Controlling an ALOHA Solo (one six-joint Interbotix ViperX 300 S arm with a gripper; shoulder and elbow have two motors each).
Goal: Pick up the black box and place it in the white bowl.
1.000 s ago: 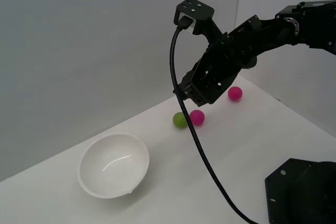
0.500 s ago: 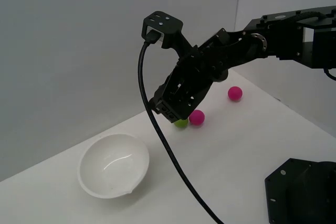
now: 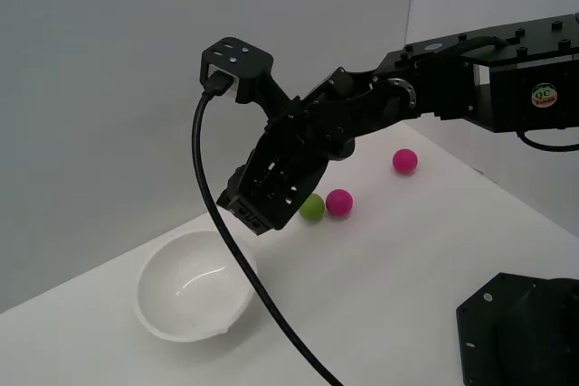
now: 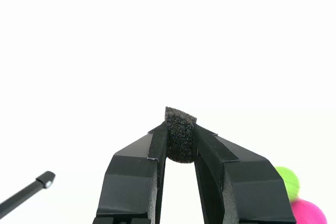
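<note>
In the wrist view the black box (image 4: 180,136), a small matte black cube, is pinched between the tips of my gripper (image 4: 179,141). In the exterior view my gripper (image 3: 251,214) hangs in the air just above the far rim of the white bowl (image 3: 185,300), toward the bowl's side on the exterior view's right. The box itself cannot be made out there against the black fingers. The bowl is wide, glossy and holds nothing that shows.
A green ball (image 3: 312,207) and a pink ball (image 3: 339,202) lie touching behind my gripper; both also show in the wrist view, green ball (image 4: 287,180), pink ball (image 4: 310,212). Another pink ball (image 3: 404,161) lies farther back. A black base (image 3: 520,332) stands at the front right.
My arm has swung toward the exterior view's left, from above the green and pink balls to the bowl's rim, and dropped a little lower.
</note>
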